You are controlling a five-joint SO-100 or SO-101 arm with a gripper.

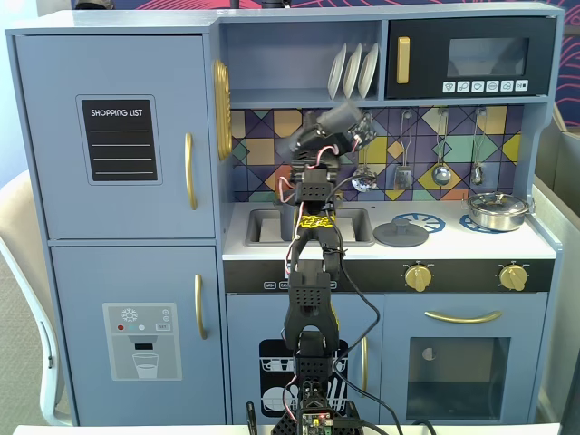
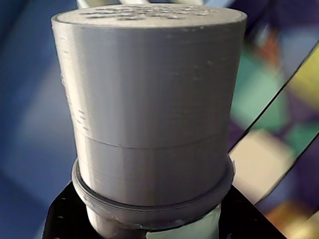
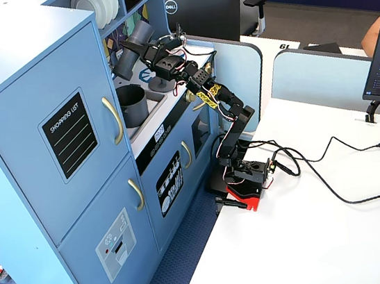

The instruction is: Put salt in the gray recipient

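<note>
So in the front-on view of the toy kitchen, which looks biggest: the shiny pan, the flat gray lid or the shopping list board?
1. Shopping list board, clearly largest.
2 and 3. Shiny pan and flat gray lid look about equal across; too close to rank.

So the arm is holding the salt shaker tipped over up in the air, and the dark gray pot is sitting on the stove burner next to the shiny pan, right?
Not quite. The gripper does hold the salt shaker tilted in the air, but the dark gray pot stands in the sink area, below the shaker, as the side-on fixed view shows. The shiny pan is alone on its burner in the front fixed view.
</note>
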